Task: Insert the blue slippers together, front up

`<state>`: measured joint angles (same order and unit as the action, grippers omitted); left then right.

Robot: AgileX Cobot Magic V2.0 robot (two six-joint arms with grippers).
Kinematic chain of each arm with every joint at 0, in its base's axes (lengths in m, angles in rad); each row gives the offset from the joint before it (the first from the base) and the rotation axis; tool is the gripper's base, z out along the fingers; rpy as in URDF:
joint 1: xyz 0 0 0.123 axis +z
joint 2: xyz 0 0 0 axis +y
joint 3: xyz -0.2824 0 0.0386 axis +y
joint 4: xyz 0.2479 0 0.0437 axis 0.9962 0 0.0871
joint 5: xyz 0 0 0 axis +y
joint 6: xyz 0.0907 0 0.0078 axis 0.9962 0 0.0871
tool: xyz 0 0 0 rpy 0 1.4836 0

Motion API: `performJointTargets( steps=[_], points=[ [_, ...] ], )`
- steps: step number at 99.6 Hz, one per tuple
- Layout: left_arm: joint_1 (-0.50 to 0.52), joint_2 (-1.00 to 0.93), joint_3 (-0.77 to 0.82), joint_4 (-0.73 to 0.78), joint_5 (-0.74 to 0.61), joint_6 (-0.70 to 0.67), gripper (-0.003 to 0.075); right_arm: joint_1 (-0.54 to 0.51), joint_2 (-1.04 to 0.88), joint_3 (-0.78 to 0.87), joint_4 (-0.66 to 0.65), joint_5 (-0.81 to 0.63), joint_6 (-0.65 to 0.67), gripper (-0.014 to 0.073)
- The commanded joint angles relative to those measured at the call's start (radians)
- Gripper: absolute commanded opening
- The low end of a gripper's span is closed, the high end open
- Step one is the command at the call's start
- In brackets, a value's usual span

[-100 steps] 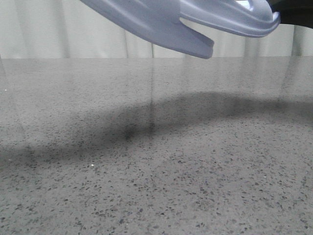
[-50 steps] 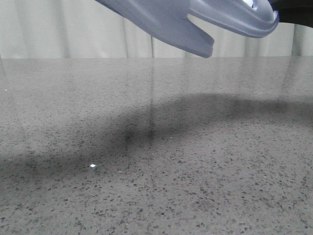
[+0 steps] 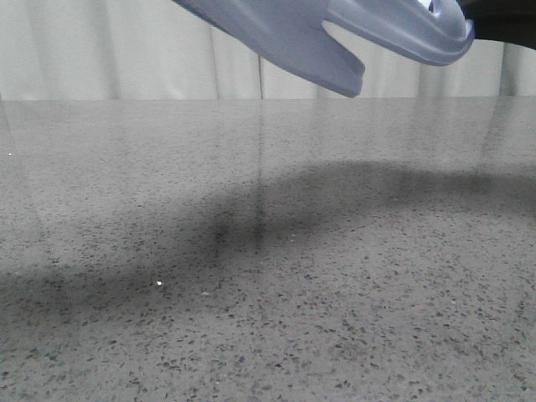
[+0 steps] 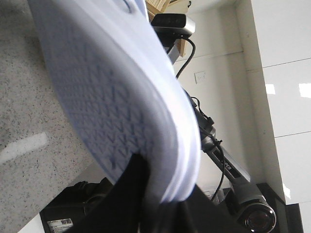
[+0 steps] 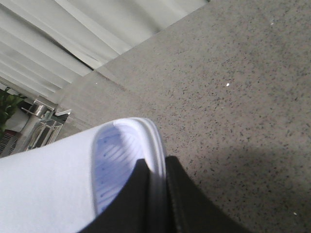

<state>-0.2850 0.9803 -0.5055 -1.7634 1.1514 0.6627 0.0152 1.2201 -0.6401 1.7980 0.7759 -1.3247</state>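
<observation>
High above the table's [image 3: 268, 276] far edge in the front view, blue slippers [image 3: 335, 38] held in the air, casting a shadow; in the left wrist view, left gripper [image 4: 158, 206] clamped on a slipper's treaded sole end; in the right wrist view, right gripper [image 5: 158, 204] pinching a slipper's rim.

Grey speckled stone tabletop [image 3: 276, 293], pale pleated curtain [image 3: 100, 50] behind, potted green plant [image 5: 8, 109], white wall socket [image 4: 199, 76]

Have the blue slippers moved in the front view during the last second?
Yes. The blue slippers shifted slightly left and up against the curtain folds.
</observation>
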Motion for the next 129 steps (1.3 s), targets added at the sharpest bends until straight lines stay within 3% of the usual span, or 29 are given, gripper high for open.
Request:
performJointTargets(
  steps=[1, 11, 28, 37, 73, 129],
  points=[
    [-0.022, 0.0, -0.034, -0.096, 0.084, 0.002, 0.0015, 0.036, -0.026, -0.028, 0.022, 0.209, -0.011, -0.0074],
    [-0.022, 0.0, -0.034, -0.089, 0.068, 0.015, 0.0015, 0.036, -0.026, -0.028, 0.033, 0.169, -0.011, 0.0036],
    [-0.022, 0.0, -0.034, -0.078, 0.05, 0.015, 0.0015, 0.036, -0.026, -0.028, 0.037, 0.149, -0.011, 0.0343],
    [-0.022, 0.0, -0.034, -0.078, 0.048, 0.015, 0.0015, 0.036, -0.026, -0.028, 0.04, 0.125, -0.011, 0.0434],
    [-0.022, 0.0, -0.034, -0.064, 0.012, 0.015, 0.0015, -0.019, -0.031, -0.083, 0.072, 0.114, -0.011, 0.0449],
    [-0.02, 0.088, -0.034, 0.027, 0.003, 0.015, 0.0015, -0.281, -0.151, -0.169, 0.072, 0.124, -0.011, 0.0449]
  ],
)
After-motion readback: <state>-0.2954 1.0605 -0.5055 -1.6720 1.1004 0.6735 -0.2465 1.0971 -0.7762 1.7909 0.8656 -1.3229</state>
